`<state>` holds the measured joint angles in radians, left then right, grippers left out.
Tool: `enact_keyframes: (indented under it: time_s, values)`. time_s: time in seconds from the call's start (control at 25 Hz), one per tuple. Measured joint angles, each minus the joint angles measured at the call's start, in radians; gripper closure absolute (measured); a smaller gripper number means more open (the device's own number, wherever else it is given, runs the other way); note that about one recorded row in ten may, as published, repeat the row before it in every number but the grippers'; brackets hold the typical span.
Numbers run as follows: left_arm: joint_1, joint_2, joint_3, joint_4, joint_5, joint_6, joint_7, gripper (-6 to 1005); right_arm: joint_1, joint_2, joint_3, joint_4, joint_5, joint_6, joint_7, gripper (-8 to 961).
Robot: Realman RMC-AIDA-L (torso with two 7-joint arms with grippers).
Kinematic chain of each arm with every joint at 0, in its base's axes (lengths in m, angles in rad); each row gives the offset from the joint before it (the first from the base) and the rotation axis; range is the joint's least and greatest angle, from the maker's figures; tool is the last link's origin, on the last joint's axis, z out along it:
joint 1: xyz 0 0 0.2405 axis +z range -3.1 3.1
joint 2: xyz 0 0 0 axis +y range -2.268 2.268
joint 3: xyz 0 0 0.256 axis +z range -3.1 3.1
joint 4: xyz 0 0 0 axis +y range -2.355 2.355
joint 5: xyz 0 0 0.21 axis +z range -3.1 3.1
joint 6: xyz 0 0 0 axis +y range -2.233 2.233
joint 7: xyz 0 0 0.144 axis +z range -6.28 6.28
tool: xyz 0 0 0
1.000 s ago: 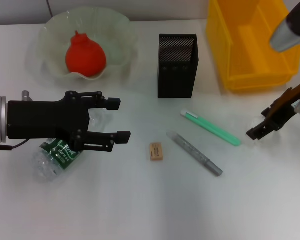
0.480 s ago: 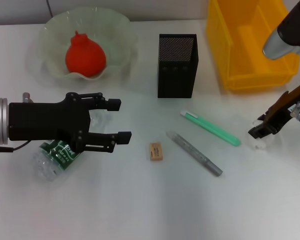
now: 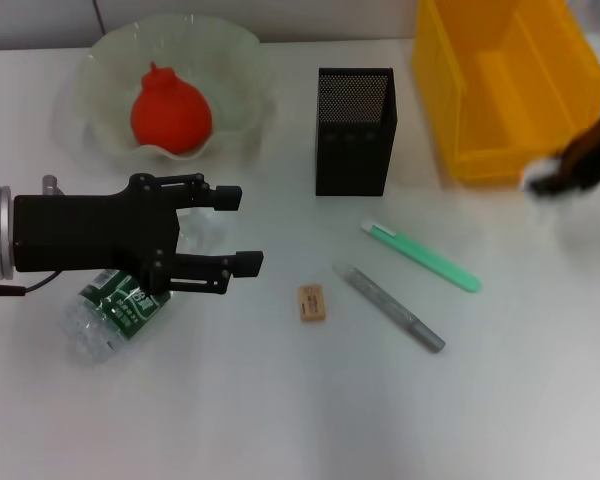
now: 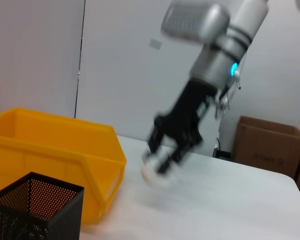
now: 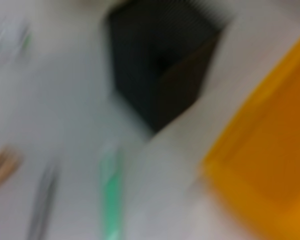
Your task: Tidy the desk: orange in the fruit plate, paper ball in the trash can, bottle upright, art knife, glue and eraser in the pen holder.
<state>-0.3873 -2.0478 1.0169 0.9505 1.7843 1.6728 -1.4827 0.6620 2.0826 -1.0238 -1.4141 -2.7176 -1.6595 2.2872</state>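
Note:
My left gripper [image 3: 238,228] is open and hovers over a clear bottle [image 3: 108,312] with a green label that lies on its side at the left. The orange [image 3: 170,110] sits in the glass fruit plate [image 3: 242,60]. The green art knife [image 3: 422,257], grey glue stick [image 3: 392,306] and eraser [image 3: 313,302] lie in front of the black mesh pen holder [image 3: 353,130]. My right gripper [image 3: 545,184] is raised beside the yellow bin [image 3: 505,80]. In the left wrist view this right gripper [image 4: 165,159] is shut on the white paper ball [image 4: 156,174].
The right wrist view is smeared by motion and shows the pen holder [image 5: 160,70], the bin [image 5: 262,185] and the knife [image 5: 112,195]. Cardboard boxes [image 4: 267,150] stand beyond the table's far edge.
My right gripper has lifted from the table at the right and moved up towards the yellow bin, and the paper ball has left the table with it. My left gripper has barely moved.

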Motion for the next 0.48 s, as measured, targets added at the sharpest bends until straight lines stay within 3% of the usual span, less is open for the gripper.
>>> enact_keyframes:
  time_s: [0.08,0.16,0.28,0.32,0.48]
  values:
    - [-0.003,0.001,-0.005,0.005,0.000,0.001,-0.005,184,-0.049,0.000,0.068,-0.128,0.068,0.103,0.035,575]
    - [-0.003,0.001,-0.010,0.005,0.000,0.000,-0.006,184,-0.069,0.000,0.077,-0.141,0.100,0.165,0.037,575]
    - [-0.005,0.001,-0.022,0.002,0.001,-0.001,-0.009,184,-0.107,-0.002,0.077,-0.129,0.165,0.275,0.028,576]
    - [-0.007,0.000,-0.027,0.002,0.003,-0.001,-0.012,184,-0.133,-0.003,0.076,-0.083,0.255,0.356,-0.021,576]
    - [-0.008,-0.001,-0.024,0.022,0.005,0.003,-0.043,184,-0.144,-0.003,0.085,-0.007,0.370,0.414,-0.114,577]
